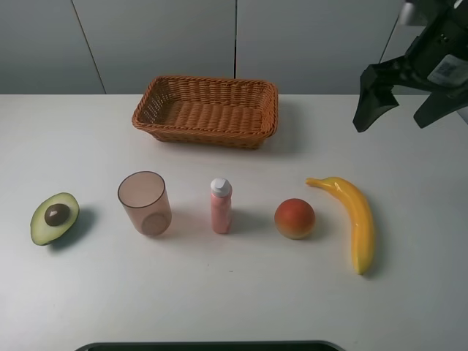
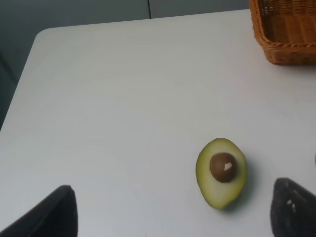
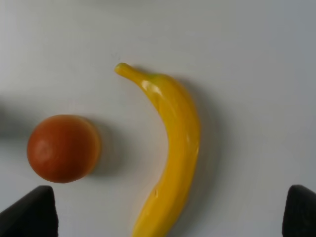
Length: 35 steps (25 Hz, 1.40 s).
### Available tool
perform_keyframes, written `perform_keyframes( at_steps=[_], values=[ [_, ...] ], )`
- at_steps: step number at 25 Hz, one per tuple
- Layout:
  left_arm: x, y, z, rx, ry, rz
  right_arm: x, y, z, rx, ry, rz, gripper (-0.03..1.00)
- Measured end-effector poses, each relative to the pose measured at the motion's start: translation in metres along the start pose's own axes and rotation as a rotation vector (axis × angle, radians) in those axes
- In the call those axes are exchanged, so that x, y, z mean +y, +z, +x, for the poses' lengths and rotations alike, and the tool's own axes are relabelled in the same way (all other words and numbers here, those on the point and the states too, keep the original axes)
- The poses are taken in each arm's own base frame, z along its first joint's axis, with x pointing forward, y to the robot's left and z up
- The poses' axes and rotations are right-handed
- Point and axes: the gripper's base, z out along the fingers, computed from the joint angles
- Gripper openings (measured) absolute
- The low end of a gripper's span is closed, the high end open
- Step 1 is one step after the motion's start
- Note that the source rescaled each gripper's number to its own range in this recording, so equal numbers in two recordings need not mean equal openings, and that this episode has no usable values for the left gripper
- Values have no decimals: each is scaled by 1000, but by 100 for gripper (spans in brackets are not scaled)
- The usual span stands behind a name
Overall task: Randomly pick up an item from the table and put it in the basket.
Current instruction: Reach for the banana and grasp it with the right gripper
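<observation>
Our right end effector (image 1: 390, 123) hangs open and empty above the table (image 1: 409, 292). The banana (image 1: 355, 219) lies on it, near the round fruit (image 1: 295, 218), well apart from the basket (image 1: 205, 134). We fear its smooth curved skin may slip from the fingers (image 3: 29, 212), or one finger may knock the fruit. The arm's label (image 1: 446, 71) is too small to read

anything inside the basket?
Only the basket's own woven floor shows; no item lies in it. The banana lies on the table. The inner face of the near wall and the floor strip right at its foot are hidden from the high view.
</observation>
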Motion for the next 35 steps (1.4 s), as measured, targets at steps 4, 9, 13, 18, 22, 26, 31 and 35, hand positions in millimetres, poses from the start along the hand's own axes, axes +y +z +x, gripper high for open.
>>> perform_keyframes(
  at_steps=[4,9,13,18,22,26,31,35],
  values=[
    [0,0,0,0,0,0,-4,37,-9,92,45,28,97],
    [0,0,0,0,0,0,-9,79,2,87,41,44,97],
    [0,0,0,0,0,0,-11,101,21,87,26,47,97],
    [0,0,0,0,0,0,-12,118,38,92,7,43,97],
    [0,0,0,0,0,0,-13,127,44,93,6,41,97],
    [0,0,0,0,0,0,-12,134,44,91,12,28,97],
    [0,0,0,0,0,0,-11,147,47,128,25,14,97],
    [0,0,0,0,0,0,-12,152,46,127,27,14,97]
  ],
)
